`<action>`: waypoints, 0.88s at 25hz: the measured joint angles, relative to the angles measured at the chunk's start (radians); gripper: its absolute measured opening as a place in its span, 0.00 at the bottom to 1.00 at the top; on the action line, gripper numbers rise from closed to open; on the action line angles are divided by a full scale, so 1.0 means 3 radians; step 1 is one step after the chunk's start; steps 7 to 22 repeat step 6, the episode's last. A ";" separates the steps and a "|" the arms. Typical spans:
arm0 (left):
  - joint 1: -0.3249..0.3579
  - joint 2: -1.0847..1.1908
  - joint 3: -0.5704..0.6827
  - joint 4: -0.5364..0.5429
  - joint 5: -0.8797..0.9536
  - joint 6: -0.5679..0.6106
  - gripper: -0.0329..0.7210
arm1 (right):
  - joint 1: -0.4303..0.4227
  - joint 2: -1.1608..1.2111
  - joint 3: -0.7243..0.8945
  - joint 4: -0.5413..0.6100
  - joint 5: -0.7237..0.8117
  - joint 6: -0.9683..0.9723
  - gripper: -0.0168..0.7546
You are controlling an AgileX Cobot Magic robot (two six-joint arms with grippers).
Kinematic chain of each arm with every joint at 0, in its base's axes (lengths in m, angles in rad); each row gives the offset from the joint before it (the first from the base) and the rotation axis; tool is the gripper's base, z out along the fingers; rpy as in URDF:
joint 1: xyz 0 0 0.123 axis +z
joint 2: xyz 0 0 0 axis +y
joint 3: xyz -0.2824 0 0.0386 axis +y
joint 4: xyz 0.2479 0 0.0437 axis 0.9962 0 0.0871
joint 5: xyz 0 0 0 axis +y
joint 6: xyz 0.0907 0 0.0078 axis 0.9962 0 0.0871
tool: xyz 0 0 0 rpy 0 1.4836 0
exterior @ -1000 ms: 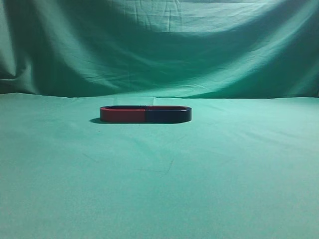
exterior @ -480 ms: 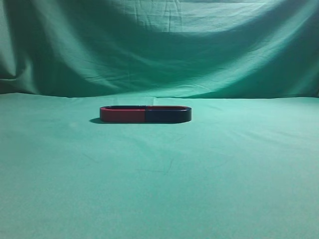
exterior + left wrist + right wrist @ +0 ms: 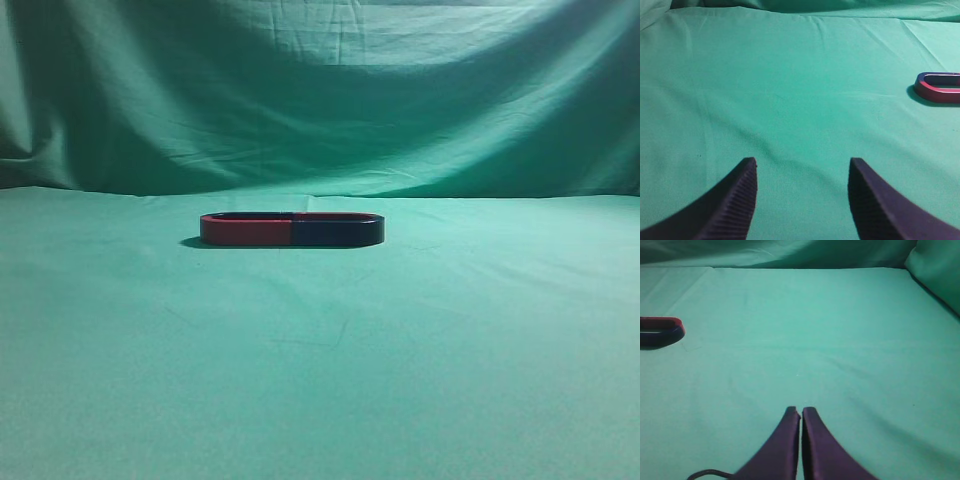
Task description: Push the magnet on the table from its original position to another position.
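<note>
The magnet (image 3: pixel 338 231) is seen lying flat on the green-clothed worktop (image 3: pixel 320 380) toward its far side, close before the hanging backdrop (image 3: pixel 320 90), with its dark navy end joined end to end with a red magnet (image 3: pixel 245 230) on its left, so that the two form one long oval loop. The left hand (image 3: pixel 802 172) is held above bare cloth with its ribbed fingers spread wide apart and empty, the red end of the loop being seen well off to its right. The right hand (image 3: pixel 801 412) is pressed closed with nothing between its fingers, and the dark end is seen well apart from it at the left edge of its view.
</note>
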 joint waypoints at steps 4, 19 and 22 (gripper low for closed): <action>0.0000 0.0000 0.0000 0.0000 0.0000 0.0000 0.54 | 0.0000 0.0000 0.0000 0.0000 0.0000 0.0000 0.02; 0.0000 0.0000 0.0000 0.0000 0.0000 0.0000 0.54 | 0.0000 0.0000 0.0000 0.0000 0.0000 0.0000 0.02; 0.0000 0.0000 0.0000 0.0000 0.0000 0.0000 0.54 | 0.0000 0.0000 0.0000 0.0000 0.0000 0.0000 0.02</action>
